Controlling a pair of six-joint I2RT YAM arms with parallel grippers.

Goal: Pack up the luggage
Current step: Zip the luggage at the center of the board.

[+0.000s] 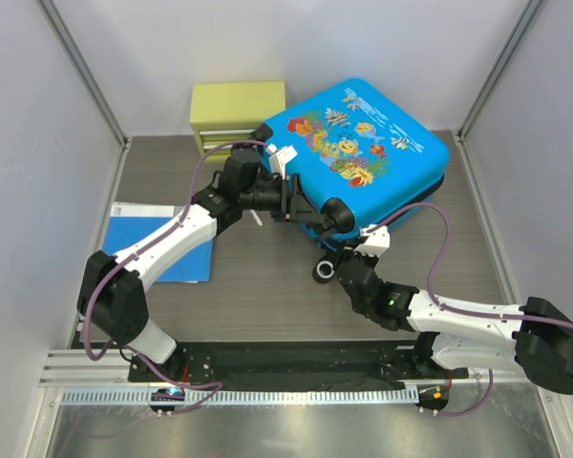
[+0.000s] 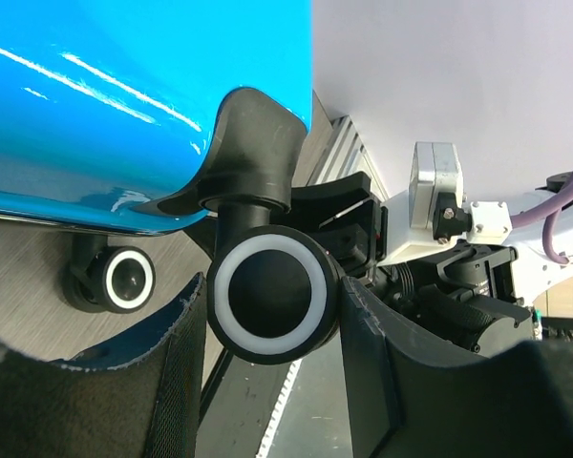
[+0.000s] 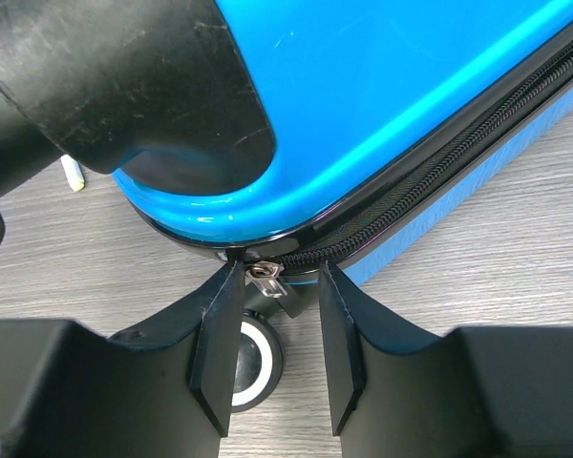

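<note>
The luggage (image 1: 372,143), bright blue with a fish print, lies shut on the table at the back right. My left gripper (image 1: 294,200) is at its near-left corner. In the left wrist view this gripper (image 2: 272,288) has a black caster wheel (image 2: 272,294) filling the gap between its fingers. My right gripper (image 1: 349,260) is at the near edge by a lower wheel (image 1: 323,272). In the right wrist view it (image 3: 279,281) is open, and the silver zipper pull (image 3: 265,279) hangs between its fingertips at the end of the black zipper (image 3: 430,176).
A yellow-green drawer box (image 1: 237,114) stands at the back, left of the luggage. A flat blue folder (image 1: 162,243) lies at the left under my left arm. A small white piece (image 1: 256,218) lies on the table. Grey walls close in both sides.
</note>
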